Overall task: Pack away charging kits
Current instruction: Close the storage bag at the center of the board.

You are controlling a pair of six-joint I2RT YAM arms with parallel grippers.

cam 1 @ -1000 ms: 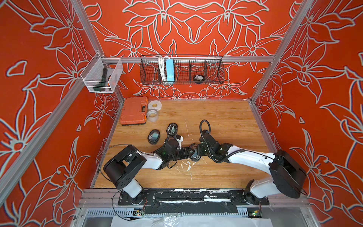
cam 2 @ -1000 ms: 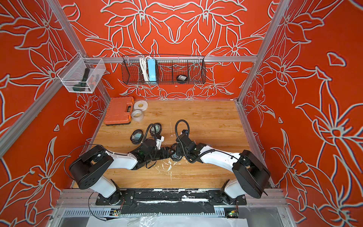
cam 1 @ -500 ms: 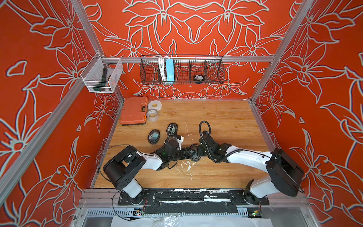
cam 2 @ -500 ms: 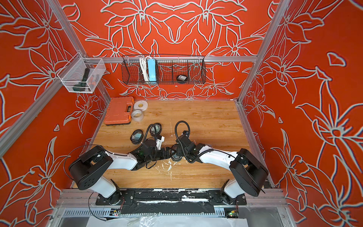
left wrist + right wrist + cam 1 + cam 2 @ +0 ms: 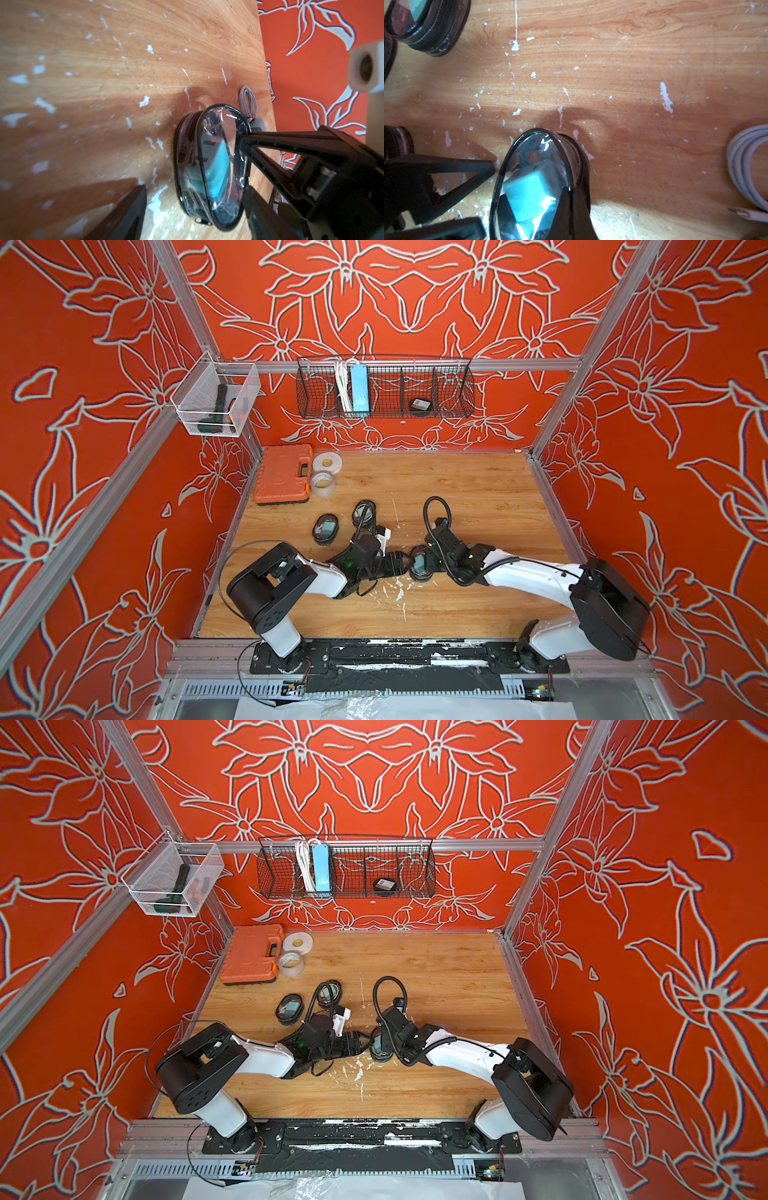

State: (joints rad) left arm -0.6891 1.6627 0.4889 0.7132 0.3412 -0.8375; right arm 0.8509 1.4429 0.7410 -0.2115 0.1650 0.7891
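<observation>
A counter [image 5: 478, 489] of warm wood grain, flecked with white chips, is shown. Near its front middle a clear oval case [image 5: 533, 166] rests between the two hands; its lid is glossy plastic, its rim black and its side wall ribbed. A matte teal cube adapter [image 5: 529, 193] is enclosed in it. A smooth, pale coiled cable [image 5: 745, 164] lies on the bare counter near the case, outside it. Two more such cases [image 5: 325, 529], each with teal inside, are set farther back on the left. The right hand [image 5: 571, 209] is pinched tight on the case's rim. The left hand [image 5: 401, 565] is spread wide, with one fingertip [image 5: 488, 166] just beside the opposite rim; contact cannot be told.
</observation>
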